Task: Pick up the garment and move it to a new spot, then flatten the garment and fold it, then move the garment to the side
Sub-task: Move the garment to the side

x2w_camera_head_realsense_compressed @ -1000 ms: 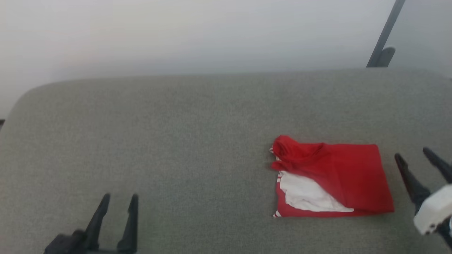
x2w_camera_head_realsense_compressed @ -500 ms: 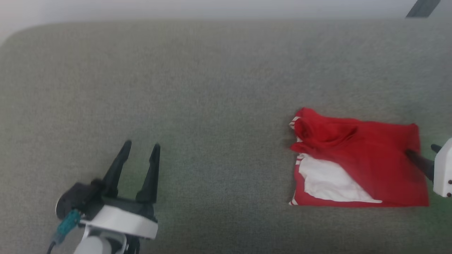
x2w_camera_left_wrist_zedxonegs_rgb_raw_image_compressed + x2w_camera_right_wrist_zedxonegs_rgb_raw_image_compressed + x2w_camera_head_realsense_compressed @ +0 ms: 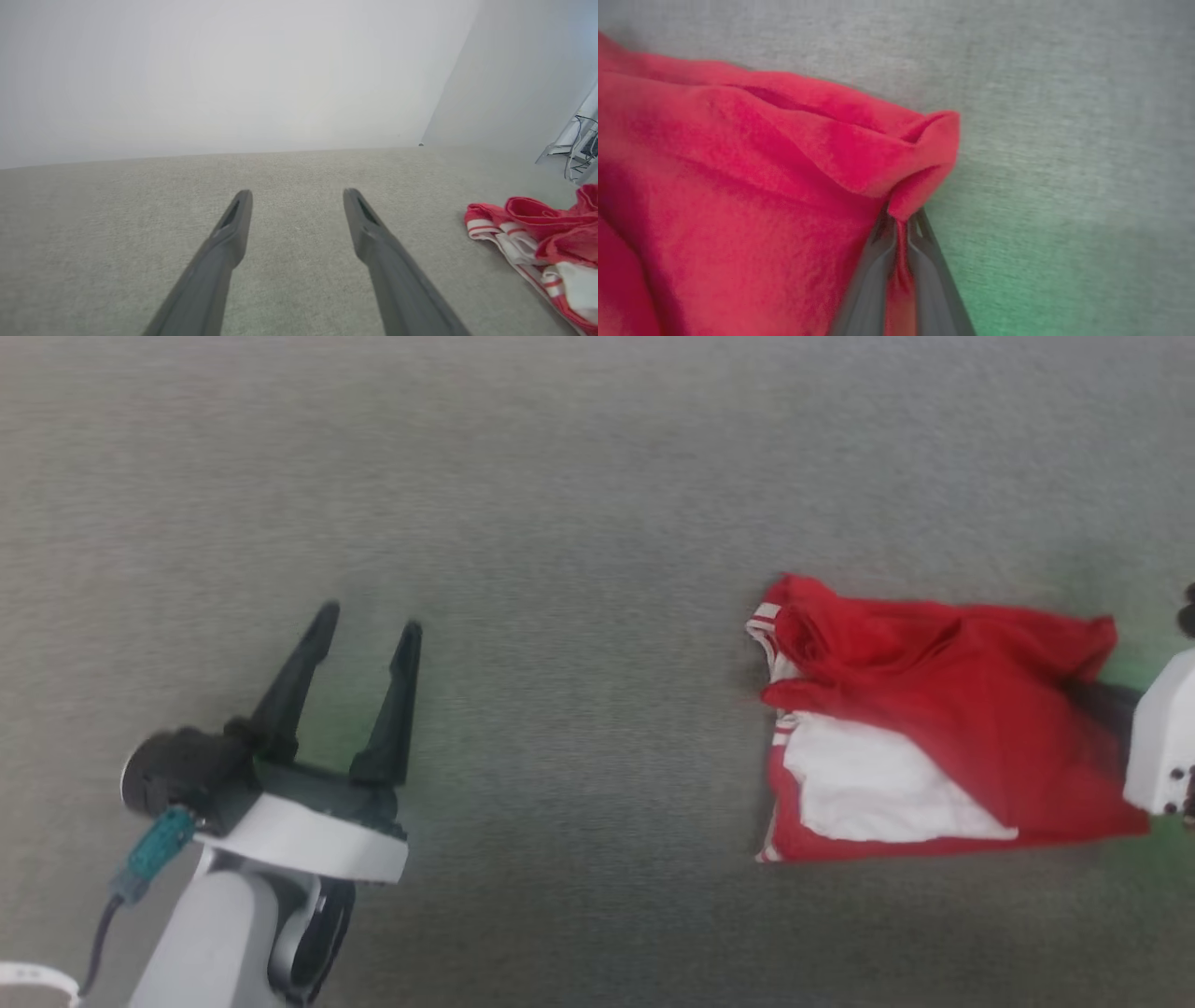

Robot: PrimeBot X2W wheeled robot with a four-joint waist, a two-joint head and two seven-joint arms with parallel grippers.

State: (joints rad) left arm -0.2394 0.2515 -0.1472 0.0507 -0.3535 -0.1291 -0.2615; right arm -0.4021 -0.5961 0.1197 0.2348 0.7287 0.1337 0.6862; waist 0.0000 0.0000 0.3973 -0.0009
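Note:
The garment (image 3: 943, 723) is a folded red shirt with a white sleeve and striped trim, lying at the right of the grey surface. In the right wrist view my right gripper (image 3: 900, 219) is shut on a pinch of red cloth at the garment's (image 3: 752, 186) right edge, which bunches up at the corner. The head view shows that gripper's white body at the far right edge, its dark fingers (image 3: 1102, 695) lying against the cloth. My left gripper (image 3: 366, 621) is open over bare surface at the left, far from the garment (image 3: 537, 228); nothing lies between its fingers (image 3: 233, 224).
The grey fabric surface (image 3: 579, 523) runs wide between the two arms. In the left wrist view a white wall (image 3: 233, 70) stands behind its far edge, and a pale stand with cables (image 3: 574, 149) shows at the right.
The head camera has tilted down, so the far wall has left the view. My right gripper has moved onto the garment's right edge and shut on it. The edge now puckers.

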